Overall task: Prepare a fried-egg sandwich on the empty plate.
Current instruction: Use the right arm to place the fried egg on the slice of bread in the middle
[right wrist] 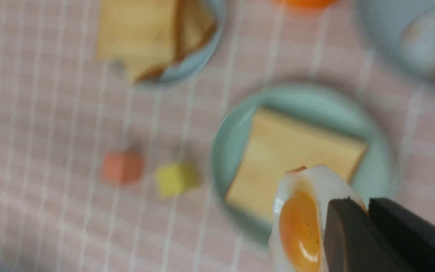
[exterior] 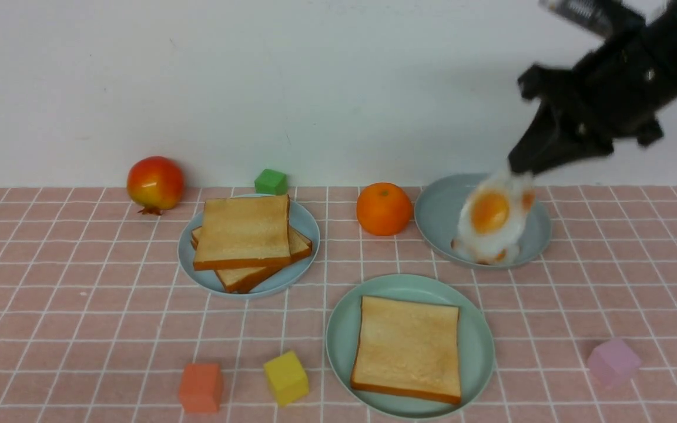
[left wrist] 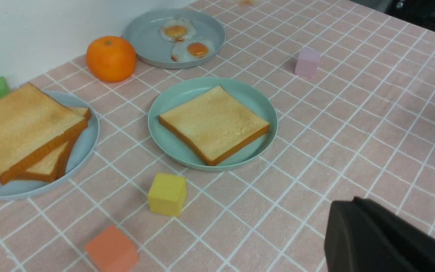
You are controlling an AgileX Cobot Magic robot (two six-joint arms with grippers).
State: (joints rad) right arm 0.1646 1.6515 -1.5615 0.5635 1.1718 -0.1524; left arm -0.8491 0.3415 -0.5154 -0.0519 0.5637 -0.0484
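Pink gridded tablecloth (exterior: pixel 80 305), plain white wall (exterior: pixel 256 88)

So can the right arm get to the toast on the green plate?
Probably yes. The right hand, holding the egg, hangs close by the green plate, and nothing stands over the toast.

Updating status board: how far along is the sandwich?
Done: bottom toast lies on the mint plate. In hand: right end effector grips a fried egg, lifted above the grey-blue plate. Remaining: egg onto that toast, then a top slice from the stack on the light-blue plate.
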